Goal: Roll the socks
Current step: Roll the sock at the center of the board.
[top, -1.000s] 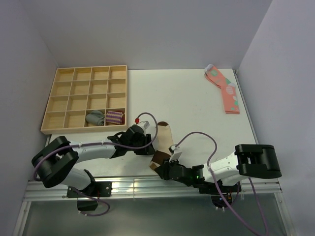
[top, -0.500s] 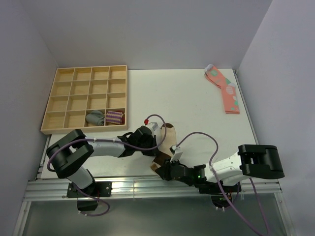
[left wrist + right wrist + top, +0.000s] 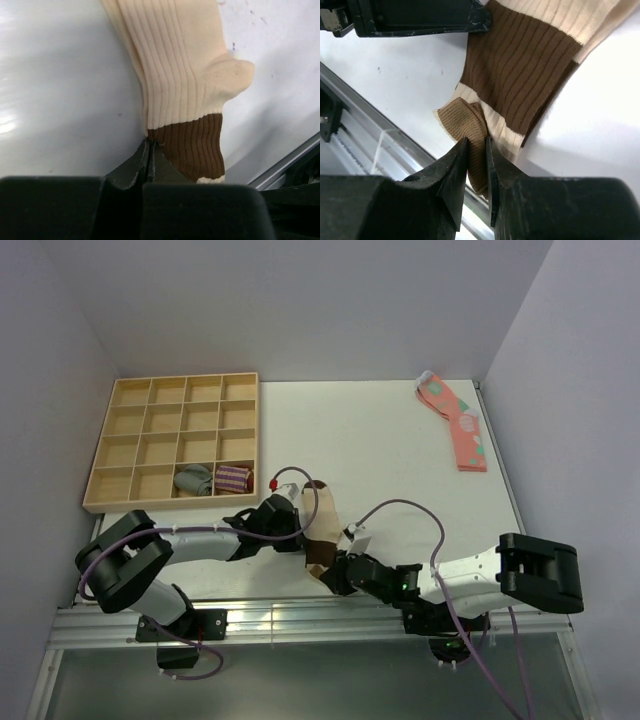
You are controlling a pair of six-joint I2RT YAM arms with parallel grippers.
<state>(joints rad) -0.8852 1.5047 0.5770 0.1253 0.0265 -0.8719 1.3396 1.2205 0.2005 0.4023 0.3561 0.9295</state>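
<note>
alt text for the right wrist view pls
The right pincer, seen from behind, is shut on the folded tan end of a ribbed beige sock with a wide brown band, lying on a white table. A metal rail runs along the lower left.

socks (image 3: 320, 525) at table (image 3: 380, 450) front edge | tray (image 3: 160, 504) behind-left, two rolls (image 3: 232, 478) in it | other pair (image 3: 455, 420) far-right corner

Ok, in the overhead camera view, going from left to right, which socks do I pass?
grey rolled sock → purple-striped rolled sock → beige socks → pink socks
</note>
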